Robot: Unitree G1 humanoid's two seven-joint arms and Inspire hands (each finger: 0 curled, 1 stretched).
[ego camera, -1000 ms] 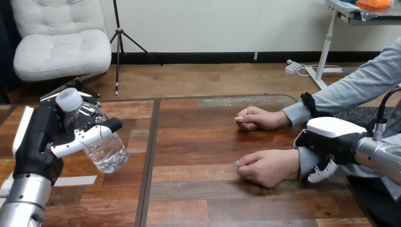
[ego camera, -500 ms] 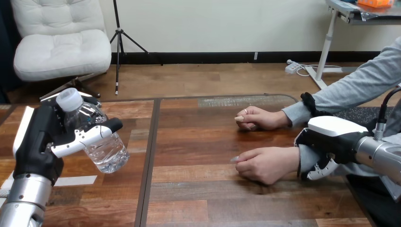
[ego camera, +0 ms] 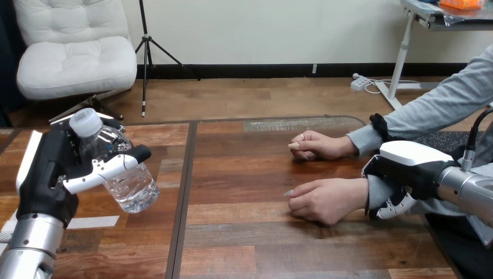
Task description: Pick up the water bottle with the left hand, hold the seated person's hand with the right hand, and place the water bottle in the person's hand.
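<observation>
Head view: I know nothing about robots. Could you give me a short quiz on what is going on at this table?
1. True or false: the left hand grips the bottle.
2. The right hand curls round the person's: A) wrist B) fingertips C) elbow.
3. Fill in: the bottle's cap is coloured ___.
Key: 1 true; 2 A; 3 white.
</observation>
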